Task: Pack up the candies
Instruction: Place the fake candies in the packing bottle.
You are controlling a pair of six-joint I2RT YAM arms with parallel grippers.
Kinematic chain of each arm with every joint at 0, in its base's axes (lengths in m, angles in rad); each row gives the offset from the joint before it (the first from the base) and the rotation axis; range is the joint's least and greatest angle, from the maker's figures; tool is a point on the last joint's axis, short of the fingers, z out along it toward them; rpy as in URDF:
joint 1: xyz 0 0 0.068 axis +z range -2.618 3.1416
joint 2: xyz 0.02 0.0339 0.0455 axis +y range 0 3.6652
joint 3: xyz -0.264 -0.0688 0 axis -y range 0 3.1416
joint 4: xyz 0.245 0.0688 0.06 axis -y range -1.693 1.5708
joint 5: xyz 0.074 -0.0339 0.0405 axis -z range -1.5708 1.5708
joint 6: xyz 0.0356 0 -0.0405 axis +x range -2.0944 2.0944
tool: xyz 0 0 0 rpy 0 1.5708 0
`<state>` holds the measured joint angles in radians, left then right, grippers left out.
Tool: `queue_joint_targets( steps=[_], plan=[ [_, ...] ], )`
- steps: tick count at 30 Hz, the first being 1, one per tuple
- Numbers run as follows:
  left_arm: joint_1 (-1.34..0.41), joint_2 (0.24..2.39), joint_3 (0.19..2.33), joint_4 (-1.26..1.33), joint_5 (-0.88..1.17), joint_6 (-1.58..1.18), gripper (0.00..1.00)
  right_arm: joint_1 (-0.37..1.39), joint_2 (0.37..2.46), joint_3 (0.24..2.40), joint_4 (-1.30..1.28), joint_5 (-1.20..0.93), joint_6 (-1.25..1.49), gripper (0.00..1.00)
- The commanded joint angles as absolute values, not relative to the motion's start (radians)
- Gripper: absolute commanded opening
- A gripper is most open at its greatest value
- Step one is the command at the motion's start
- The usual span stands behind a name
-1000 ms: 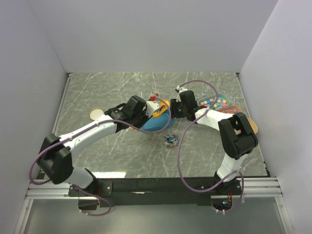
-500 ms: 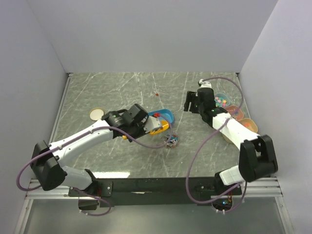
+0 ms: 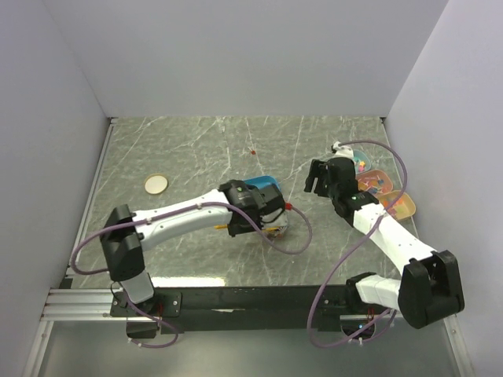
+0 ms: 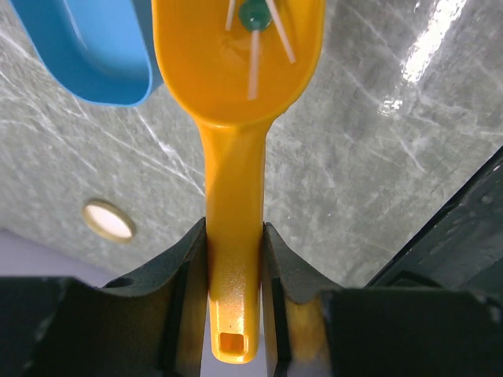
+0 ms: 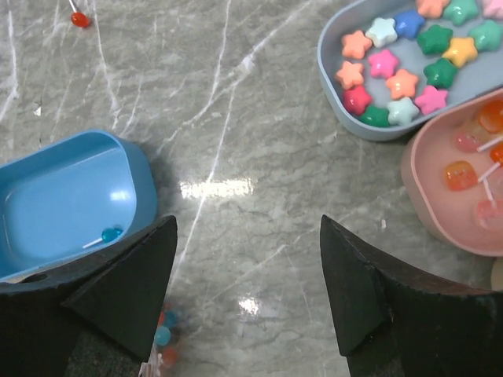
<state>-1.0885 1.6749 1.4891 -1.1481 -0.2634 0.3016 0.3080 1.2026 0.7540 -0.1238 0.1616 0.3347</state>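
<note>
Grey marble-look tabletop (image 3: 181, 149) sets the stage. On it sits the oblong blue plastic tub (image 5: 47, 212), mostly bare inside. Left gripper (image 4: 234, 236) is clamped on the handle of the yellow plastic scoop (image 4: 236, 71), a finger on each flat side. Right gripper (image 5: 247, 224) hangs beside the tub, jaws spread wide, nothing between them.

Now the candies (image 5: 163, 336): a small heap of lollipops, blue and red, in a clear container just outside the tub's near wall. One blue one (image 5: 111, 234) lies in the tub, a green one (image 4: 253, 13) in the scoop's bowl.

My read: they're feather-light, hard and round, so they'll roll and scatter. Too small to pinch well. Tip the scoop out into the clear container instead.
</note>
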Motion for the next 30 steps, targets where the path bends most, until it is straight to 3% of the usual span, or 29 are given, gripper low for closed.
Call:
queue_joint_targets(
  steps=[1, 13, 30],
  plan=[
    [-1.134, 1.718, 1.557, -1.255, -0.394, 0.252, 0.01, 0.298, 1.145, 0.727, -0.107, 0.192, 0.350, 0.79],
    [-1.212, 1.767, 1.572, -1.270, -0.702, 0.202, 0.01, 0.287, 1.108, 0.689, -0.098, 0.181, 0.351, 0.79],
    [-1.273, 1.759, 1.532, -1.261, -0.770, 0.239, 0.01, 0.287, 1.129, 0.680, -0.069, 0.150, 0.380, 0.80]
  ],
)
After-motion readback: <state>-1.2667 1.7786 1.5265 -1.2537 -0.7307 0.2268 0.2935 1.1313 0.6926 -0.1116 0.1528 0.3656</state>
